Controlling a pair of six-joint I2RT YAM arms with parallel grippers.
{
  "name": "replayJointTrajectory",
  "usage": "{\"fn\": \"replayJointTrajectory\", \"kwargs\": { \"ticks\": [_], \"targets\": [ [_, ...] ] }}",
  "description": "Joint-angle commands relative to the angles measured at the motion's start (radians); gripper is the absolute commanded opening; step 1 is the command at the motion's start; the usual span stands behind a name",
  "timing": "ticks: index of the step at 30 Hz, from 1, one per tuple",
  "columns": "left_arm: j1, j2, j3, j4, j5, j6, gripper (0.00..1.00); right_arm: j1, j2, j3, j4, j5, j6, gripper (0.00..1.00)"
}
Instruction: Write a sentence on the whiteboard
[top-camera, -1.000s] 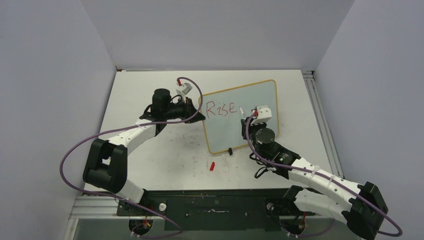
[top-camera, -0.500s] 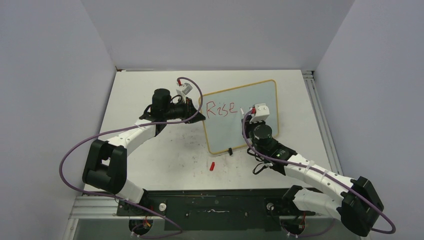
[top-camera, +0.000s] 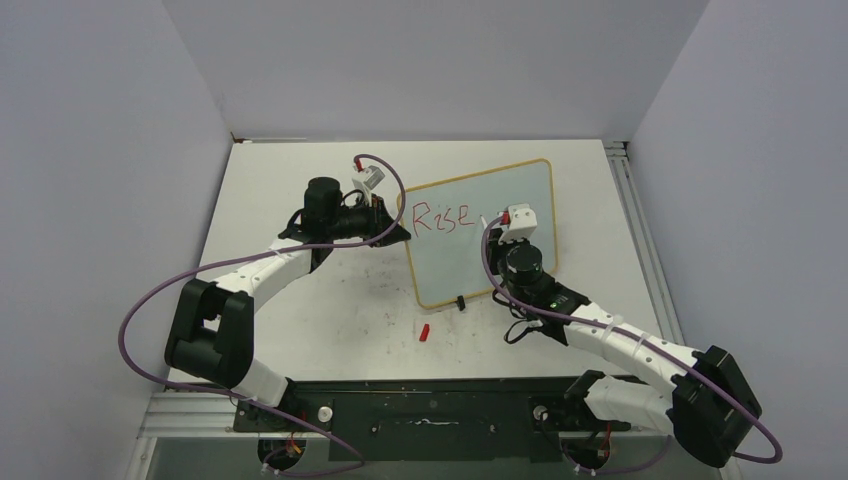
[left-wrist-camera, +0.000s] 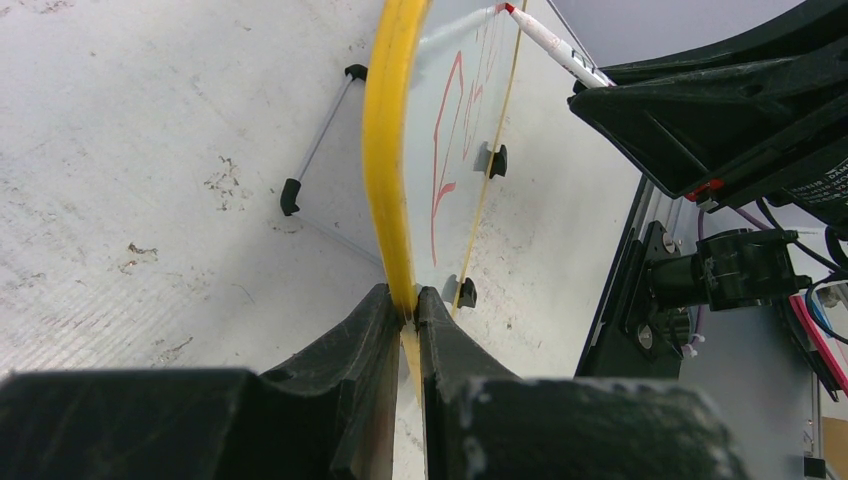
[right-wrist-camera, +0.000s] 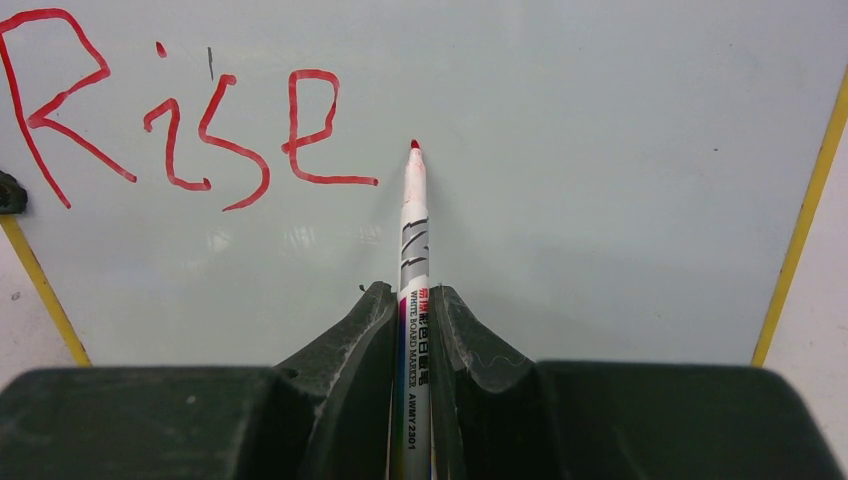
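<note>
Whiteboard (top-camera: 495, 262), red lettering (top-camera: 443, 218) "Rise", left gripper (left-wrist-camera: 408, 296) clamping its edge, right gripper (right-wrist-camera: 413, 300) grasping marker (right-wrist-camera: 412, 225)

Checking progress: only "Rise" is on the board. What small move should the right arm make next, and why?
Probably stroke the marker just right of the sentence: the right gripper grips it, tip poised past the "e", and the left gripper clamps the whiteboard.
</note>
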Motion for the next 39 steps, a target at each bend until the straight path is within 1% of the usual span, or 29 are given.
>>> {"fn": "replayJointTrajectory", "kwargs": {
  "ticks": [1,25,34,39],
  "targets": [
    [-0.003,-0.033,0.034,0.020,0.008,0.026,0.00,-0.012,0.006,0.015,0.046,-0.007,0.004,0.05],
    [-0.003,-0.037,0.033,0.020,0.008,0.025,0.00,-0.013,-0.048,-0.031,0.005,0.026,0.049,0.05],
    [-0.003,-0.039,0.034,0.020,0.008,0.025,0.00,-0.010,-0.052,-0.035,0.011,-0.036,0.028,0.05],
    [-0.003,-0.038,0.034,0.020,0.008,0.025,0.00,0.002,-0.125,-0.037,-0.002,-0.052,0.026,0.05]
  ]
}}
